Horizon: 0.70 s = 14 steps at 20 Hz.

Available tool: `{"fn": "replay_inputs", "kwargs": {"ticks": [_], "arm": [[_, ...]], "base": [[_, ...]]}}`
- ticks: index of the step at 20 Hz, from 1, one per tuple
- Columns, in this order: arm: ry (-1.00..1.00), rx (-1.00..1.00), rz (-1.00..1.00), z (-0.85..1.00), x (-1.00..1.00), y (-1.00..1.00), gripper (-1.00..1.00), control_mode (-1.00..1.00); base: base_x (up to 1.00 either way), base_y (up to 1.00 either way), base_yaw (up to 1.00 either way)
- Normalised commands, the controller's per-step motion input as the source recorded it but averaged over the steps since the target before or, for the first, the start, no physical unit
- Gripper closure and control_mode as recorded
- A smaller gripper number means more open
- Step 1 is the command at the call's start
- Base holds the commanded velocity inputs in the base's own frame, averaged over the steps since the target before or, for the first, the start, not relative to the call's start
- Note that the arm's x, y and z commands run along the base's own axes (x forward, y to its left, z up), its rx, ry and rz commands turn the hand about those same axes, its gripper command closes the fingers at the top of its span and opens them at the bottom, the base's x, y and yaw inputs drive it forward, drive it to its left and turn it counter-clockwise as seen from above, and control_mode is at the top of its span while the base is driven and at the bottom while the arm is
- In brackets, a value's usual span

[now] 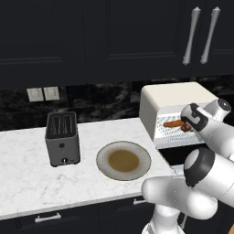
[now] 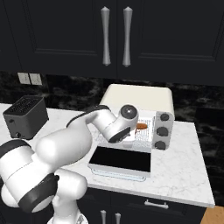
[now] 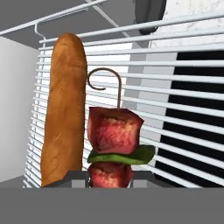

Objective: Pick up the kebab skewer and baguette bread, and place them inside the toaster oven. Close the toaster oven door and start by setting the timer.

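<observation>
From the left base view, the gripper (image 1: 186, 126) reached into the open toaster oven (image 1: 170, 103), where the baguette bread (image 1: 172, 123) lay on the wire rack. From the right, the toaster oven door (image 2: 122, 160) lay folded flat toward the counter's front edge. In the hand view, the jaws were clamped on the kebab skewer (image 3: 113, 144), just beside the baguette on the rack (image 3: 175, 100).

Both base views look forward and down from behind the arm, left and right, sharing the marble bench (image 1: 27, 169), the toaster oven (image 1: 171, 98) and the grey toaster (image 2: 25, 116). The hand view sits very close inside the oven, facing its wire rack (image 3: 175, 87).
</observation>
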Motion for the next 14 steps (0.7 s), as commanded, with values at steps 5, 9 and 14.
{"fn": "replay_inputs", "kwargs": {"ticks": [5, 9, 14], "arm": [[0.02, 0.0, 0.0, -0.17, 0.06, 0.0, 1.0, -1.0], [0.0, 0.0, 0.0, -0.09, 0.0, 0.0, -1.0, -1.0], [0.0, 0.0, 0.0, 0.0, 0.0, 0.0, -1.0, -1.0]], "base": [[0.0, 0.0, 0.0], [0.0, 0.0, 0.0], [0.0, 0.0, 0.0]]}}
